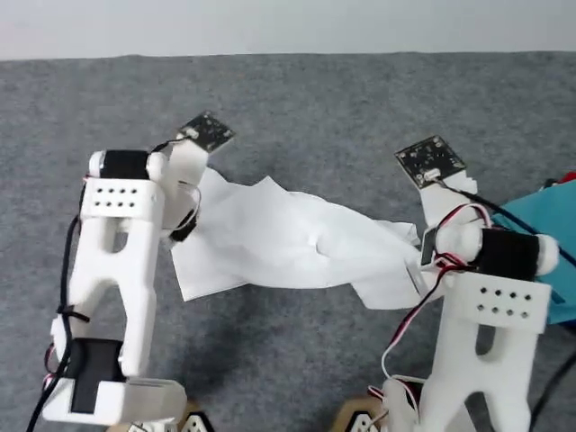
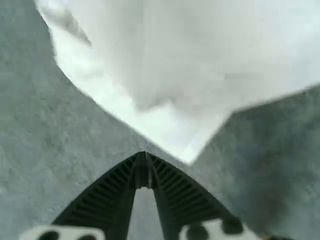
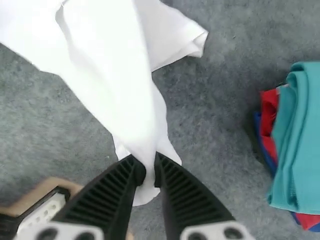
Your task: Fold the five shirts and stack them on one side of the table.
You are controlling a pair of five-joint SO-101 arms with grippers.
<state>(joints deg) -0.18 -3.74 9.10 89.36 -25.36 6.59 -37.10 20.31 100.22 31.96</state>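
so far, a teal, red and blue stack (image 3: 295, 140) is sitting folded near the white shirt (image 1: 297, 238), which is lying rumpled, not yet folded, on the grey counter (image 1: 315, 99). right tool (image 3: 149, 172) is clamping its edge; left tool (image 2: 143, 162) is resting closed beside its other end. a pale wall (image 1: 270, 27) is showing beyond.
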